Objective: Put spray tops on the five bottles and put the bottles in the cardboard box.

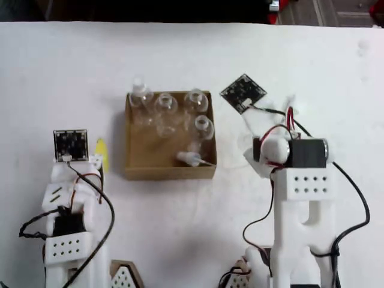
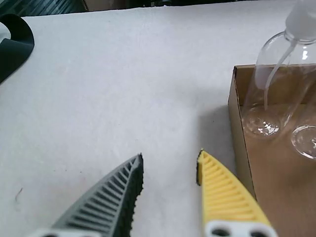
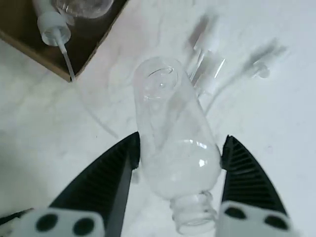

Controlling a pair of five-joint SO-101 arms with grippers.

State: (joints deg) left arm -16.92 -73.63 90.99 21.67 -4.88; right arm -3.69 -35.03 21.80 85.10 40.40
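The cardboard box (image 1: 171, 169) sits mid-table and holds several clear bottles (image 1: 165, 107). One at its far left corner (image 2: 276, 64) carries a spray top with a dip tube. A loose spray top (image 1: 189, 158) lies in the box's near right corner, also in the right wrist view (image 3: 52, 27). My right gripper (image 3: 182, 138) is shut on a topless clear bottle (image 3: 173, 128), neck towards the wrist, just right of the box. Two spray tops (image 3: 207, 64) lie on the table beyond it. My left gripper (image 2: 170, 173) stands open over bare table left of the box, its yellow finger (image 1: 102, 153) nearest the box.
The white table (image 1: 180, 54) has free room behind and in front of the box. The right arm's body (image 1: 303, 180) and cables (image 1: 282, 129) stand to the right of the box. A dark object (image 2: 15, 44) lies at the table's far edge.
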